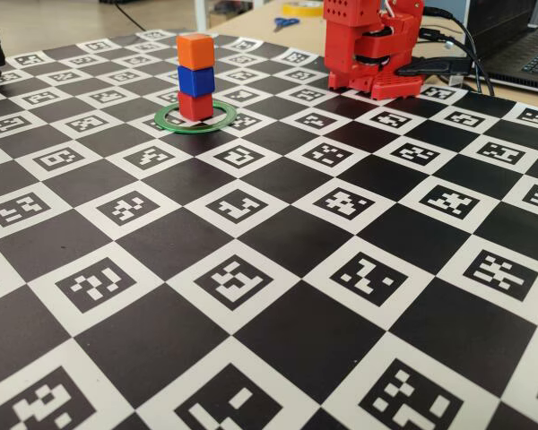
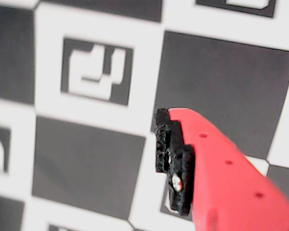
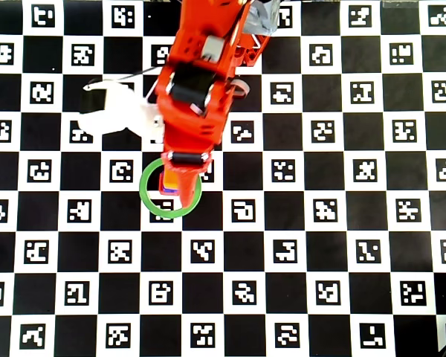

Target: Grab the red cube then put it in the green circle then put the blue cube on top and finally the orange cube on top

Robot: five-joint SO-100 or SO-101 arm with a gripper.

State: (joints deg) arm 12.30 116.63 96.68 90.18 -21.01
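Checkered marker board [image 1: 278, 331] lay under my stack: red cube [image 1: 195, 106] inside the green circle [image 1: 222, 119], blue cube [image 1: 196, 81], orange cube [image 1: 195, 51] topmost. Light, rigid blocks, I judged, best pinched on opposite flat sides. Whether my claw [image 2: 176, 159] was open, I couldn't tell.

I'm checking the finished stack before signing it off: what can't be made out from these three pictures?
- Overhead view: the arm covers most of the stack; only bits of the orange, blue and red cubes show inside the green circle.
- Fixed view: the arm's upper part is cut off by the top edge, so the tool is unseen.
- Wrist view: only one finger of the tool shows, blurred; open or shut is unclear. No cubes appear.
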